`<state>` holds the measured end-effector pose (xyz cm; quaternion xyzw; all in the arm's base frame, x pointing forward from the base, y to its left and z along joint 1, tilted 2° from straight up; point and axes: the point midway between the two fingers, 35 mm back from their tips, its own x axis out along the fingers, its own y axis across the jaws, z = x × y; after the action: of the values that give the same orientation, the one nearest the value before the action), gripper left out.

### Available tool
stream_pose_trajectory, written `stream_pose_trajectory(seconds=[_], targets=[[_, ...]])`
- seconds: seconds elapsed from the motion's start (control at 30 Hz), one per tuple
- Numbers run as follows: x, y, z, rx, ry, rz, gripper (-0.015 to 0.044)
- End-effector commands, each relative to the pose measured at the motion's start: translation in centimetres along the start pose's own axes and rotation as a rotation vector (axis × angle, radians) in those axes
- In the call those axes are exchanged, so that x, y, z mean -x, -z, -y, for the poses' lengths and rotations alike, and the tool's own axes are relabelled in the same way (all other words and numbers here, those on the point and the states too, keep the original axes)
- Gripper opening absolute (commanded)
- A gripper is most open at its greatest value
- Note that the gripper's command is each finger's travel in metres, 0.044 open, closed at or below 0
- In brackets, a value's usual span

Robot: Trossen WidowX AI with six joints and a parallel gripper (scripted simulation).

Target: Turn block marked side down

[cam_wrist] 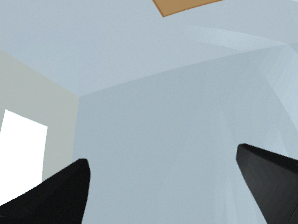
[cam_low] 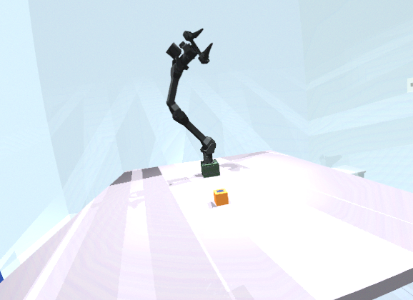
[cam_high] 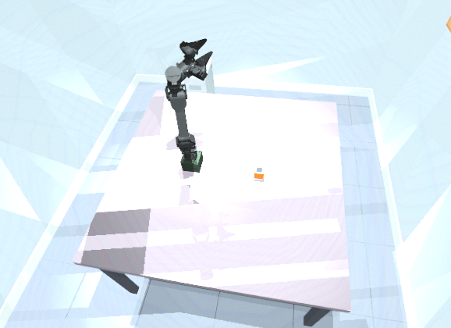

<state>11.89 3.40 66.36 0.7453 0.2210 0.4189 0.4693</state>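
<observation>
A small orange block (cam_high: 258, 176) (cam_low: 221, 197) rests on the white table (cam_high: 273, 231) (cam_low: 286, 222), with a blue marked patch on its top face. My gripper (cam_high: 207, 47) (cam_low: 205, 37) (cam_wrist: 165, 161) is open and empty, raised high in the air above the arm's base and pointing upward, far from the block. In the wrist view only the two dark fingertips show against the room's pale walls; the block is out of that view.
The arm's green base (cam_high: 191, 162) (cam_low: 209, 168) stands on the table to the left of the block. The table edges run all around.
</observation>
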Motion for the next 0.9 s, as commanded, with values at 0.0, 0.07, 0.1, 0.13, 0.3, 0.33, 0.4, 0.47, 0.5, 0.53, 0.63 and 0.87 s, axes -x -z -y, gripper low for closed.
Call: stream_pose_trajectory(seconds=[0.0,0.07,0.1,0.13,0.3,0.33,0.4,0.47,0.5,0.53,0.63,0.87], targets=[[0.0,0.1,0.0,0.006,0.0,0.0,0.0426],[-0.2,0.8,0.4,0.051,0.005,0.003,0.044],[-0.4,1.4,0.7,0.09,0.009,0.006,0.044],[-0.7,2.2,1.1,0.141,0.016,0.009,0.044],[-3.3,6.2,5.0,0.457,0.089,0.028,0.044],[-3.6,6.1,5.5,0.497,0.103,0.055,0.044],[-4.3,6.1,6.7,0.578,0.135,0.096,0.044],[-5.5,6.6,8.3,0.668,0.175,0.102,0.044],[-6.1,6.8,9.1,0.711,0.196,0.104,0.044],[-6.7,7.0,10.0,0.754,0.219,0.105,0.044],[-8.5,7.0,12.7,0.876,0.293,0.107,0.044],[-12.9,3.7,20.8,1.171,0.56,0.115,0.044]])
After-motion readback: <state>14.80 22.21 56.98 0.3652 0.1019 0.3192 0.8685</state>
